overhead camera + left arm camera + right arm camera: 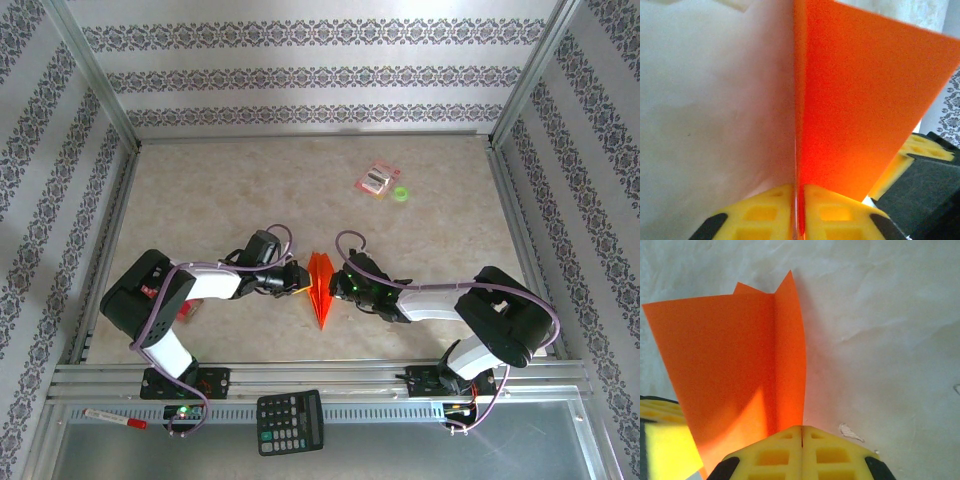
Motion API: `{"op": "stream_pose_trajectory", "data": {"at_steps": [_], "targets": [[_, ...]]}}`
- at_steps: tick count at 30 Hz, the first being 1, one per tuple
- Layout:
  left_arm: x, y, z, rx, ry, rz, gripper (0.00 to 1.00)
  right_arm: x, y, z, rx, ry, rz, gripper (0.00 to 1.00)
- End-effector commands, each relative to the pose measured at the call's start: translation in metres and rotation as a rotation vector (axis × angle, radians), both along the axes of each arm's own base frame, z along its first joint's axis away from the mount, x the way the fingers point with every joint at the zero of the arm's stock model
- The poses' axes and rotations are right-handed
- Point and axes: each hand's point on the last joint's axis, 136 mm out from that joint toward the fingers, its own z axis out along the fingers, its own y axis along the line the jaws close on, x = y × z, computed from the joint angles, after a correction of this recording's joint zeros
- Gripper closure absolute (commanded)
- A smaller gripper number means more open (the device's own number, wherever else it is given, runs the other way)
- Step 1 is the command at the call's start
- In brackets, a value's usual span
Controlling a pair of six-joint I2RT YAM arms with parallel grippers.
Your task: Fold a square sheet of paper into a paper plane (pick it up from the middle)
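Although cropped up close, the paper plane (320, 290) is pinched by left hand (799, 200) and right hand (802, 437).

paper plane (860, 100), top off-frame

Bright orange paper plane (320, 288), slim folded dart, centre crease — tip pointing nearward
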Motion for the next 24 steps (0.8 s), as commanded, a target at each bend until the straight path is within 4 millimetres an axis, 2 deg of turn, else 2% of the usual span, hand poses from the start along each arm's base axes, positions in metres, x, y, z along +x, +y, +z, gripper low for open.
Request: {"op": "stream_pose_trajectory", "data": {"at_steps": [1, 6, 12, 20, 24], "targets": [[0.011, -0.005, 0.012, -0.030, -0.049, -0.003, 0.94, 0.004, -0.007, 0.003, -0.001, -0.016, -0.024, 1.00], [0.018, 0.010, 0.011, -0.017, -0.048, 0.052, 1.00, 0.011, -0.015, 0.006, -0.004, -0.030, -0.043, 1.00], [0.021, 0.020, 0.006, -0.003, -0.035, 0.081, 1.00, 0.015, -0.019, 0.010, -0.009, -0.043, -0.059, 1.00], [0.024, 0.020, -0.001, 0.015, -0.024, 0.073, 0.99, 0.020, -0.013, 0.004, -0.020, -0.036, -0.054, 1.00], [0.029, 0.018, -0.003, 0.019, -0.022, 0.069, 0.94, 0.025, -0.013, 0.004, -0.031, -0.046, -0.054, 0.99]]}}
